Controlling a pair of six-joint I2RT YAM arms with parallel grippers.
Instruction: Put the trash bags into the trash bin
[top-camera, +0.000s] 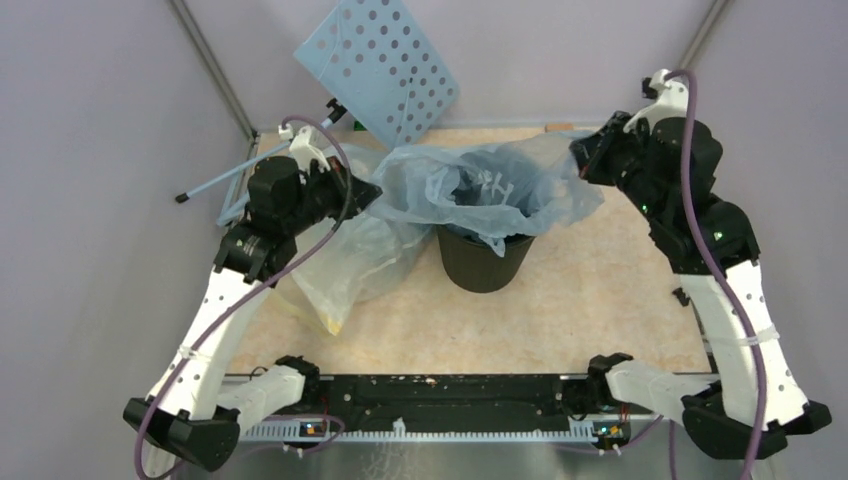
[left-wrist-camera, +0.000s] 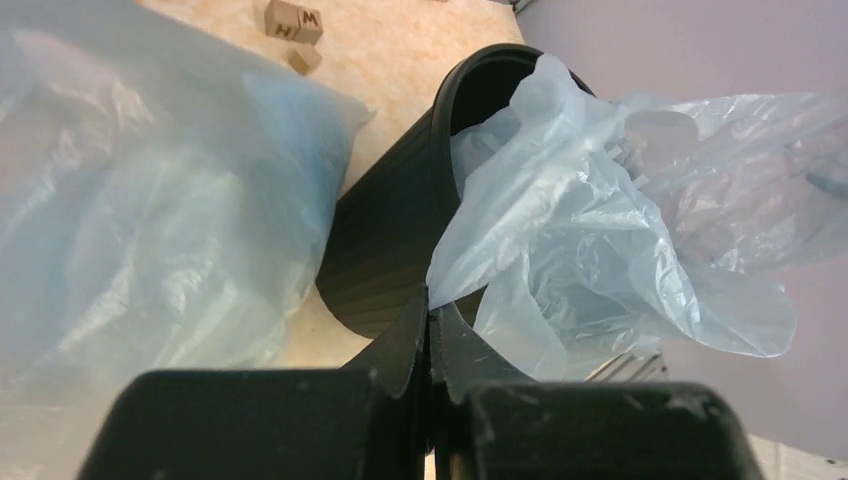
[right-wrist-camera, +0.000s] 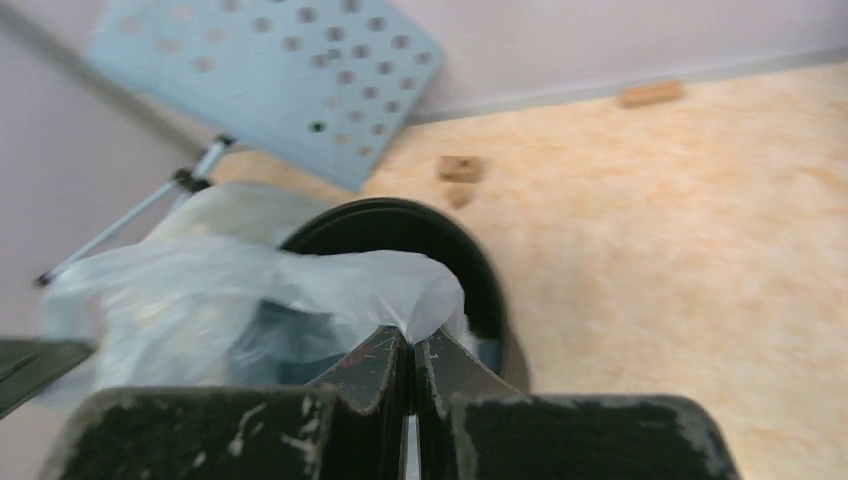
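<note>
A light-blue trash bag (top-camera: 480, 185) with white lettering is stretched open over the round black trash bin (top-camera: 484, 262) in the middle of the table, its bottom hanging inside. My left gripper (top-camera: 368, 192) is shut on the bag's left edge; the left wrist view shows the film (left-wrist-camera: 560, 230) pinched at the shut jaws (left-wrist-camera: 431, 312) beside the bin (left-wrist-camera: 390, 240). My right gripper (top-camera: 582, 158) is shut on the bag's right edge; the right wrist view shows the film (right-wrist-camera: 260, 300) caught at the shut jaws (right-wrist-camera: 411, 335) over the bin's rim (right-wrist-camera: 440, 225).
A bigger clear yellowish sack (top-camera: 350, 265) lies left of the bin, under my left arm. A pale-blue perforated panel (top-camera: 378, 65) on a stand leans at the back. Small wooden blocks (right-wrist-camera: 460, 168) lie on the table behind the bin.
</note>
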